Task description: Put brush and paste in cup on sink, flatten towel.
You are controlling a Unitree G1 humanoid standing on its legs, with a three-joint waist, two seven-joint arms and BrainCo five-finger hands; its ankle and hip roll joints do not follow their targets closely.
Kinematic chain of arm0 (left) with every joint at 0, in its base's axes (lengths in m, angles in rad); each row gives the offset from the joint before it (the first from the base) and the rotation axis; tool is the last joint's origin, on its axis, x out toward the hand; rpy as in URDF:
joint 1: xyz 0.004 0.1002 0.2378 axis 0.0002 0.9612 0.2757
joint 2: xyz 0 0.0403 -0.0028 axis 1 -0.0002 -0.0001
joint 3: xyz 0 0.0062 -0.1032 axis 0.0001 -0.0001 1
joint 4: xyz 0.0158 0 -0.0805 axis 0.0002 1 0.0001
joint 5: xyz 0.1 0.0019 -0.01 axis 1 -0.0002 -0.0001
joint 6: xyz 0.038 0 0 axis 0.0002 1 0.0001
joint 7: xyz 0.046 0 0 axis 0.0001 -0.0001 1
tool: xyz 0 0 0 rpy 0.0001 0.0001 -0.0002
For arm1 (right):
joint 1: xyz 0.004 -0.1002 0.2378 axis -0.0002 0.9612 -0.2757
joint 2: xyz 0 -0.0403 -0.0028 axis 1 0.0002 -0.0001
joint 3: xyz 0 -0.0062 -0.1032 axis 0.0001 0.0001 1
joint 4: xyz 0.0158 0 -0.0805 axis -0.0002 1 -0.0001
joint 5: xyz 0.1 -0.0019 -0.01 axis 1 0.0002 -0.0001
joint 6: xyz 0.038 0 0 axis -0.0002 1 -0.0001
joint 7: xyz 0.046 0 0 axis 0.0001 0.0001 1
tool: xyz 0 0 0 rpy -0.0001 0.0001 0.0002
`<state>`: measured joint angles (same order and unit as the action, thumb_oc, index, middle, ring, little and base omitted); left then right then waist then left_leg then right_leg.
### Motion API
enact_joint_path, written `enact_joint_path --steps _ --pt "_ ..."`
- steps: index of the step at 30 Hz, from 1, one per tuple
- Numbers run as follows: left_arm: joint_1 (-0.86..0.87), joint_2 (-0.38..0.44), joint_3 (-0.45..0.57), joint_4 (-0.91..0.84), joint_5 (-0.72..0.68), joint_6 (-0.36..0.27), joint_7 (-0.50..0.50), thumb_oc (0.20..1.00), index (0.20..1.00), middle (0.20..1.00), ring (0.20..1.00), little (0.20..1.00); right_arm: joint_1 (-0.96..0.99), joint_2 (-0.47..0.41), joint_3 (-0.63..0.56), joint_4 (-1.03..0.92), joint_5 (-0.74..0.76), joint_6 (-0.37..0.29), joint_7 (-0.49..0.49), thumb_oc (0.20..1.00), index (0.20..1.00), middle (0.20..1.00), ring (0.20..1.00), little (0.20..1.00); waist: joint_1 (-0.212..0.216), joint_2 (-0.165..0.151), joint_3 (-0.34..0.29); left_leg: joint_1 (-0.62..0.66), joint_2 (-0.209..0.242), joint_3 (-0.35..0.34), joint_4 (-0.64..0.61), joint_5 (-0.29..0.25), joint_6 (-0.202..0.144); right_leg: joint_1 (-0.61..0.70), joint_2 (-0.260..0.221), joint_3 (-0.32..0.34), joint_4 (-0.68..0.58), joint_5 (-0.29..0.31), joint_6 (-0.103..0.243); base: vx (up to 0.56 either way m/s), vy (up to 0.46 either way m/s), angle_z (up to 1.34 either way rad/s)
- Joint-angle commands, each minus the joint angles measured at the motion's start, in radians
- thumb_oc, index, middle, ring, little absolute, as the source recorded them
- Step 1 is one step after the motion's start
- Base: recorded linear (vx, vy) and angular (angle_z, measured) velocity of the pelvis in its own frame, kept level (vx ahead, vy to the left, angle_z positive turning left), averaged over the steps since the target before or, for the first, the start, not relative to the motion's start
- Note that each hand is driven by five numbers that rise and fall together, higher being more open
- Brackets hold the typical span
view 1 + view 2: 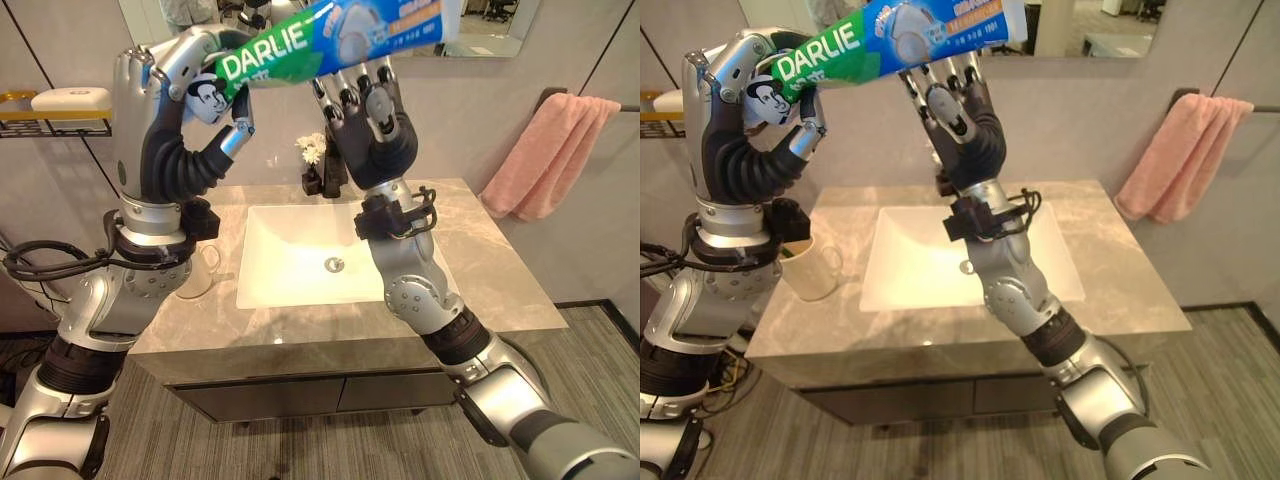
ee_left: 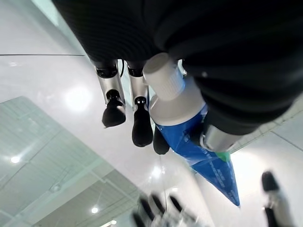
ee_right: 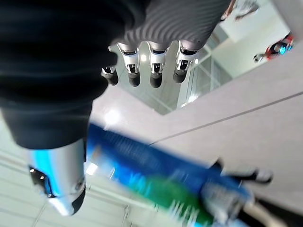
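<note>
My left hand [image 1: 138, 95] is raised in front of the mirror, shut on the capped end of a green and blue toothpaste tube [image 1: 330, 40]. The tube slants up to the right; its white cap [image 2: 163, 75] shows between my curled fingers. My right hand [image 1: 382, 130] is lifted just under the tube's far half, fingers straight and open, with the tube [image 3: 156, 184] passing across in front of its palm. A white cup [image 1: 812, 270] stands on the counter left of the sink basin [image 1: 300, 280]. A pink towel [image 1: 555, 155] hangs bunched on a wall bar at the right.
A grey stone counter [image 1: 480, 270] surrounds the basin. A small vase of white flowers [image 1: 313, 152] stands behind the basin by the wall. A wire shelf with a white soap bar [image 1: 70, 100] is on the wall at the left.
</note>
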<state>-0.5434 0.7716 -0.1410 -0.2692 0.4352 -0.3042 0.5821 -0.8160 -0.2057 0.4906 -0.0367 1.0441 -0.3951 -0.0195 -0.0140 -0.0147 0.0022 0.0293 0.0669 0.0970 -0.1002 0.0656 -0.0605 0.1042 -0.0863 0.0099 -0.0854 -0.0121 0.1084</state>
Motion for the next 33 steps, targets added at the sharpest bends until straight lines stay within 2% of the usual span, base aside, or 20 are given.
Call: enact_joint_path --steps 1,7,9,14,16,19,20,24,25,33 --pt "-0.011 0.032 0.013 0.031 -0.084 -0.021 0.007 0.200 0.200 0.200 0.200 0.200 -0.127 0.017 -0.027 -0.045 -0.027 -0.050 0.011 1.000 1.000 1.000 1.000 1.000 0.011 -0.053 -0.033 0.029 0.079 0.002 0.013 -0.067 -0.038 -0.058 -0.114 -0.031 -0.002 0.083 0.051 0.00 0.000 0.00" --pt "0.055 0.010 0.029 0.041 -0.140 -0.043 -0.005 0.200 0.200 0.200 0.200 0.200 -0.148 0.069 -0.018 -0.064 -0.020 -0.061 0.005 1.000 1.000 1.000 1.000 1.000 0.016 -0.051 -0.031 0.027 0.078 0.003 0.013 -0.066 -0.037 -0.064 -0.114 -0.024 -0.002 0.085 0.049 0.00 0.000 0.00" --pt "0.115 -0.030 0.037 0.037 -0.187 -0.059 -0.014 0.200 0.200 0.200 0.200 0.200 -0.131 0.115 -0.004 -0.047 -0.009 -0.055 0.011 1.000 1.000 1.000 1.000 1.000 0.021 -0.047 -0.032 0.030 0.078 0.004 0.013 -0.068 -0.034 -0.062 -0.115 -0.024 -0.002 0.084 0.047 0.00 0.000 0.00" --pt "0.149 -0.068 0.034 0.044 -0.230 -0.072 -0.023 0.200 0.200 0.200 0.200 0.200 -0.094 0.144 0.012 -0.010 0.010 -0.051 0.022 1.000 1.000 1.000 1.000 1.000 0.025 -0.041 -0.032 0.027 0.075 -0.001 0.013 -0.066 -0.033 -0.060 -0.115 -0.028 -0.002 0.084 0.044 0.00 0.000 0.00" --pt "0.156 -0.086 0.024 0.051 -0.235 -0.074 -0.027 0.200 0.200 0.200 0.200 0.200 -0.058 0.153 0.032 0.013 0.018 -0.041 0.030 0.900 0.900 0.900 0.900 0.900 0.027 -0.040 -0.032 0.026 0.075 -0.008 0.013 -0.065 -0.032 -0.055 -0.117 -0.035 -0.002 0.083 0.040 0.00 0.000 0.00" --pt "0.156 -0.091 0.021 0.050 -0.232 -0.073 -0.025 0.200 0.200 0.200 0.200 0.200 -0.048 0.153 0.039 0.020 0.022 -0.038 0.033 0.878 0.878 0.878 0.878 0.878 0.027 -0.039 -0.034 0.025 0.075 -0.010 0.013 -0.065 -0.032 -0.053 -0.117 -0.037 -0.002 0.082 0.039 0.00 0.000 0.00" --pt "0.155 -0.098 0.015 0.051 -0.230 -0.070 -0.023 0.200 0.200 0.200 0.200 0.200 -0.035 0.150 0.046 0.025 0.025 -0.036 0.034 0.918 0.918 0.918 0.918 0.918 0.026 -0.039 -0.035 0.024 0.075 -0.013 0.013 -0.064 -0.033 -0.052 -0.117 -0.041 -0.002 0.082 0.039 0.00 0.000 0.00" --pt "0.150 -0.103 0.012 0.054 -0.226 -0.064 -0.018 0.200 0.200 0.200 0.200 0.200 -0.023 0.144 0.055 0.020 0.019 -0.030 0.035 0.956 0.956 0.956 0.956 0.956 0.024 -0.039 -0.033 0.022 0.076 -0.016 0.013 -0.064 -0.033 -0.052 -0.116 -0.043 -0.002 0.081 0.037 0.00 0.000 0.00" --pt "0.146 -0.105 0.010 0.057 -0.223 -0.063 -0.016 0.200 0.200 0.200 0.200 0.200 -0.020 0.144 0.059 0.018 0.017 -0.029 0.035 1.000 1.000 1.000 1.000 1.000 0.024 -0.039 -0.034 0.022 0.076 -0.017 0.013 -0.064 -0.033 -0.052 -0.116 -0.043 -0.002 0.080 0.037 0.00 0.000 0.00" --pt "0.143 -0.107 0.007 0.059 -0.224 -0.062 -0.014 0.200 0.200 0.200 0.200 0.200 -0.017 0.142 0.062 0.016 0.016 -0.028 0.034 1.000 1.000 1.000 1.000 1.000 0.023 -0.039 -0.035 0.022 0.076 -0.018 0.013 -0.064 -0.033 -0.051 -0.116 -0.044 -0.002 0.080 0.037 0.00 0.000 0.00"
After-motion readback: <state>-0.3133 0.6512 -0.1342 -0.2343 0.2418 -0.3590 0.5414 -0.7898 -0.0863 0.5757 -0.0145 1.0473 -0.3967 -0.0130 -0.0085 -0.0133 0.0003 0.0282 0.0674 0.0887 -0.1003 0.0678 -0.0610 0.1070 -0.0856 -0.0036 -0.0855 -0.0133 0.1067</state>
